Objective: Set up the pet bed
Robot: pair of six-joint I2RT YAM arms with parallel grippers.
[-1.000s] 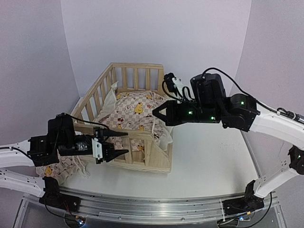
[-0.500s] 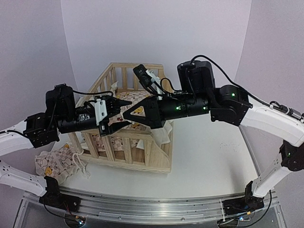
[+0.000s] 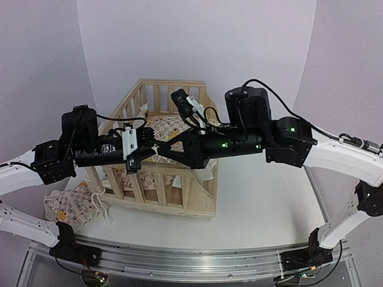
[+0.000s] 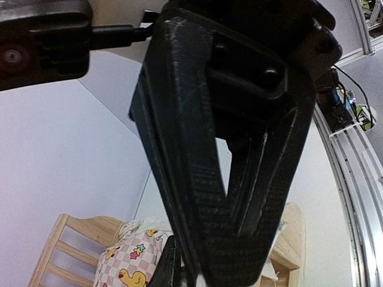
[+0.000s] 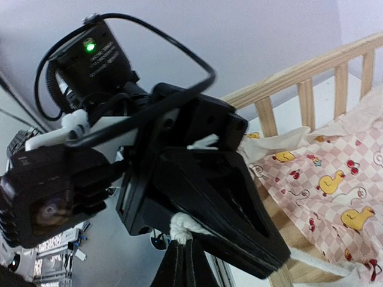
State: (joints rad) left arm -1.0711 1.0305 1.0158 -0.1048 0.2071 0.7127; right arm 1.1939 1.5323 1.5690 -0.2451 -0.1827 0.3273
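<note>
The pet bed is a light pine frame (image 3: 179,206) with slatted rails (image 5: 299,72), holding a pink-check duck cushion (image 3: 169,124) (image 5: 335,179). Both grippers meet tip to tip above the bed's front half. My left gripper (image 3: 145,146) (image 5: 272,263) is shut along a white tie string (image 5: 185,224) that trails out past its tips. My right gripper (image 3: 163,148) (image 5: 185,248) is shut on the string's knotted end. In the left wrist view the right gripper (image 4: 230,263) fills the frame, with the cushion (image 4: 128,263) below and my own left gripper (image 4: 179,272) at the bottom edge.
A second piece of duck-print cloth with cords (image 3: 66,206) lies on the table left of the frame, under my left arm. White tabletop (image 3: 263,197) stretches to the right of the bed. Purple walls close in behind and beside it.
Both arms swung in over the bed: the left rose from in front of the front rail, the right came from the right side. The left gripper, open before, has shut on the string.
</note>
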